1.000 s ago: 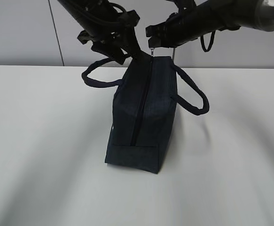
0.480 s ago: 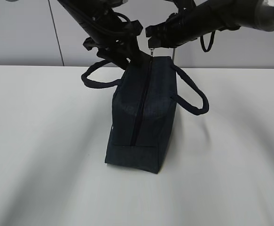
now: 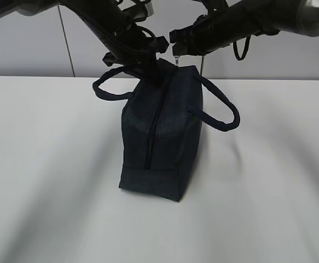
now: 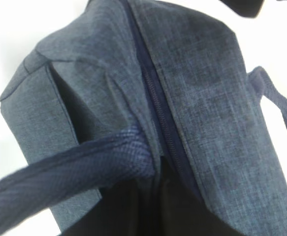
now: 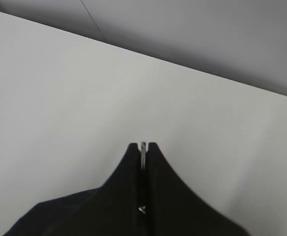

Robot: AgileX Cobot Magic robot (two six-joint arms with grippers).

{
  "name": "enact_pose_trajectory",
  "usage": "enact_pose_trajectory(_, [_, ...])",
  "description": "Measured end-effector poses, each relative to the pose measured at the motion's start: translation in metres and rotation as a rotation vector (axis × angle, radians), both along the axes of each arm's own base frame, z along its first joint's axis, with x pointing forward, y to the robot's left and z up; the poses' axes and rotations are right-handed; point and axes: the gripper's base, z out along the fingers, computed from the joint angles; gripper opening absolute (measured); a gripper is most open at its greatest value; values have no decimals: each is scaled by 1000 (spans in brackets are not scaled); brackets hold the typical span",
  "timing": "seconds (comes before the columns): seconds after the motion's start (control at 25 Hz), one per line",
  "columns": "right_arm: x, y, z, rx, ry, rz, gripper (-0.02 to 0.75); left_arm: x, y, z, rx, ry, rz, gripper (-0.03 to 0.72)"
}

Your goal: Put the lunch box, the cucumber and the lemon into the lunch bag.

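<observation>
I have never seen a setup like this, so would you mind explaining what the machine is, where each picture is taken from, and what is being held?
This is a robot with two arms, each ending in a gripper. One picture comes from a camera facing the white table; the other two come from cameras on the wrists.

Only a dark navy lunch bag with two loop handles stands on the table; its zipper looks closed along the visible stretch.

The right gripper is shut on the zipper's metal pull at the bag's far top end. The left gripper is pressed against the bag's top edge beside a handle; whether it has fabric pinched is hidden.
</observation>
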Motion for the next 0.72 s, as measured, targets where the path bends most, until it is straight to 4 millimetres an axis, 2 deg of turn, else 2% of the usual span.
enact_pose_trajectory(0.32, [6, -2, -8, -15, -20, -29, 0, 0, 0, 0, -1, -9, -14, -8])
enact_pose_trajectory(0.72, [16, -3, -47, -33, 17, -63, 0, -2, -4, -1, -6, -6, -21, -8])
